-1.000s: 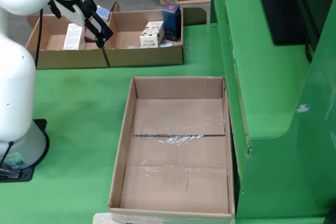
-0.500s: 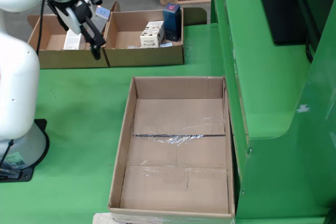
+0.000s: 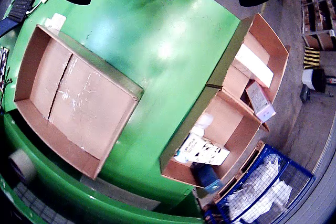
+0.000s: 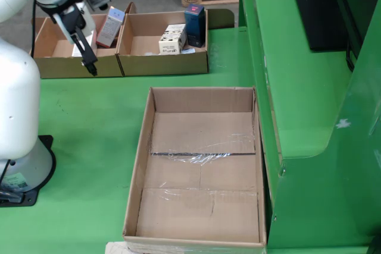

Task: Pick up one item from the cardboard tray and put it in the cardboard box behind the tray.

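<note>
The large, shallow brown cardboard tray (image 4: pixel 201 165) lies open on the green table, its taped floor bare. At about eleven o'clock from it sits the low two-compartment brown cardboard box (image 4: pixel 122 63). Its right compartment holds a white printed carton (image 4: pixel 172 38) and a dark blue upright box (image 4: pixel 194 24); a grey-pink packet (image 4: pixel 111 26) leans on the divider, a white box (image 3: pixel 254 65) in the left.

In the side view, a large box (image 4: pixel 202 165) sits at the tabletop's (image 4: pixel 89 123) front; behind it, two trays (image 4: pixel 164 49) stand side by side holding cartons (image 4: pixel 172 38).
</note>
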Motion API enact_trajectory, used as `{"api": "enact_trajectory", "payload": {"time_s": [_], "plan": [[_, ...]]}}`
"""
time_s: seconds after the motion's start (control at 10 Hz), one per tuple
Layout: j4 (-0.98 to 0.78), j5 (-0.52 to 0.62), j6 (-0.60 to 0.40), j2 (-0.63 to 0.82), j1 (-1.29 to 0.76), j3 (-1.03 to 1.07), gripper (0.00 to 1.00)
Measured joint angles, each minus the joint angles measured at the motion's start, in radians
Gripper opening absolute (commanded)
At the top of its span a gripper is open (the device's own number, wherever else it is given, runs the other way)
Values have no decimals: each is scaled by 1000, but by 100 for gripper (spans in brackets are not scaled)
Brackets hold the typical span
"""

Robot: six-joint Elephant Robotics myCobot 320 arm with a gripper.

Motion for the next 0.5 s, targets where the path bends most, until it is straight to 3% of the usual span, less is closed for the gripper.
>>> {"api": "enact_trajectory", "payload": {"time_s": [0.5], "plan": [[-249,-118,179,170,118,250,100]]}}
